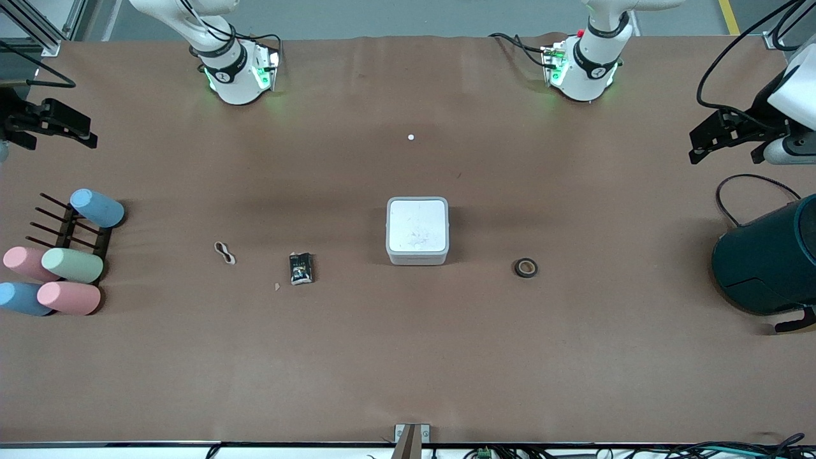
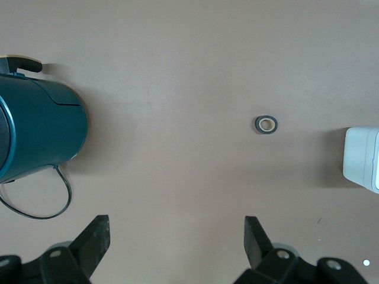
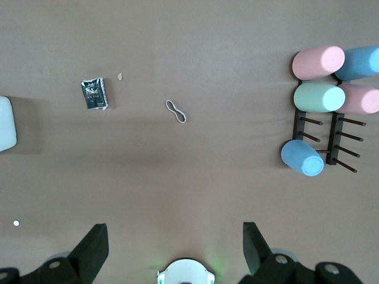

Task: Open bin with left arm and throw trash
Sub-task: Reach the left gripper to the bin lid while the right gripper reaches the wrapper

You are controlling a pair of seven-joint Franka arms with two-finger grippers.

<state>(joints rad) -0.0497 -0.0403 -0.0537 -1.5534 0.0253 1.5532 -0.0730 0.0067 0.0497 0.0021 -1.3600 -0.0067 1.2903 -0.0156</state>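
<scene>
The white-grey square bin (image 1: 417, 231) sits mid-table with its lid shut; it also shows in the left wrist view (image 2: 362, 158) and the right wrist view (image 3: 6, 123). The black snack wrapper (image 1: 301, 268) (image 3: 95, 94) and the pale figure-eight band (image 1: 224, 252) (image 3: 176, 112) lie toward the right arm's end. The dark tape roll (image 1: 526, 268) (image 2: 267, 124) lies toward the left arm's end. My left gripper (image 1: 727, 143) (image 2: 176, 228) is open and empty, high over its end of the table. My right gripper (image 1: 64, 124) (image 3: 174, 234) is open and empty over its end.
A large dark teal cylinder (image 1: 768, 258) (image 2: 35, 130) with a black cable lies at the left arm's end. Several pastel cups (image 1: 70, 264) (image 3: 320, 97) lie on a dark rack at the right arm's end. A small white dot (image 1: 411, 137) lies between the bases and the bin.
</scene>
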